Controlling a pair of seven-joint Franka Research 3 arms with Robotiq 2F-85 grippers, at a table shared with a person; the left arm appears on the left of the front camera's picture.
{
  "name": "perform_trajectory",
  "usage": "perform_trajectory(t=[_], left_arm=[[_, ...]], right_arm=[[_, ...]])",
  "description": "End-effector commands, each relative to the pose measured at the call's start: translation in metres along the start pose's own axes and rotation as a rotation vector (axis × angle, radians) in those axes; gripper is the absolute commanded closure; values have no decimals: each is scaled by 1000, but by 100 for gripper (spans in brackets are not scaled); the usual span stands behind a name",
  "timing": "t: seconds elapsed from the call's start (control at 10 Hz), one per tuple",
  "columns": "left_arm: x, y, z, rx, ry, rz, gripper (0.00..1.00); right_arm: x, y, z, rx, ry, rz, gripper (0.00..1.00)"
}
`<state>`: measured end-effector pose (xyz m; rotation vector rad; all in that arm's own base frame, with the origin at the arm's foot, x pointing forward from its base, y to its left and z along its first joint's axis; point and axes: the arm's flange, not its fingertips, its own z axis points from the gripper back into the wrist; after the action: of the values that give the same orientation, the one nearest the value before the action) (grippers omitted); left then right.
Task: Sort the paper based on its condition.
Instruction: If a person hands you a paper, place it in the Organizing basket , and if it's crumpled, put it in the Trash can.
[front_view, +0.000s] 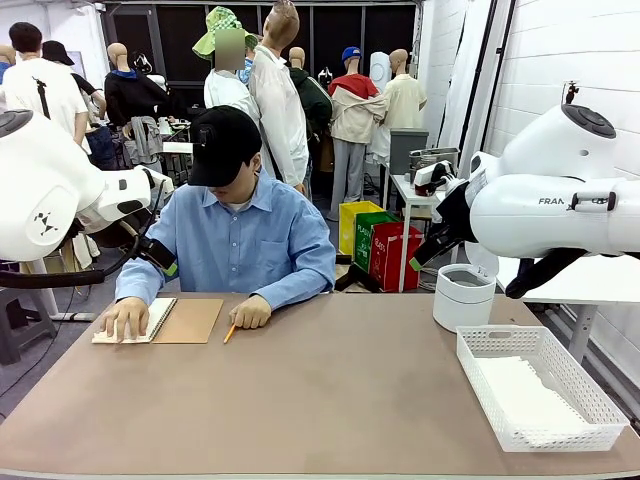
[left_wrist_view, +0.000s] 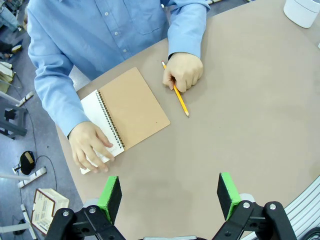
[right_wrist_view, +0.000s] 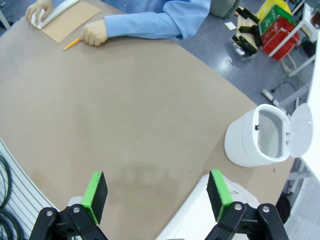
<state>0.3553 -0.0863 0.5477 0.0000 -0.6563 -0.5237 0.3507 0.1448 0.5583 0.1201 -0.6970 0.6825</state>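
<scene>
White paper (front_view: 525, 395) lies flat inside the white lattice basket (front_view: 560, 436) at the table's right front. My left gripper (left_wrist_view: 170, 192) hangs open high over the table's left part, with nothing between its green pads. Below it the person presses one hand (left_wrist_view: 92, 147) on the white page of an open spiral notebook (left_wrist_view: 132, 105). Over the right half of the table my right gripper (right_wrist_view: 157, 195) also hangs open and holds nothing. Both arms stand raised at the picture's sides in the front view.
The person sits at the far side and holds a yellow pencil (left_wrist_view: 177, 97) beside the notebook (front_view: 185, 320). A white bin (front_view: 463, 295) with its lid flipped open (right_wrist_view: 260, 137) stands at the back right, behind the basket. The brown tabletop (front_view: 330, 390) is bare in the middle.
</scene>
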Motion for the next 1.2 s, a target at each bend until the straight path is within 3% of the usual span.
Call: perform_trajectory(t=[0.0,1.1], left_arm=[[0,1,-1,-1,2,1,0],[0,1,-1,-1,2,1,0]], right_arm=[[0,-2,1,1,-2,-4,0],[0,-2,1,1,-2,-4,0]])
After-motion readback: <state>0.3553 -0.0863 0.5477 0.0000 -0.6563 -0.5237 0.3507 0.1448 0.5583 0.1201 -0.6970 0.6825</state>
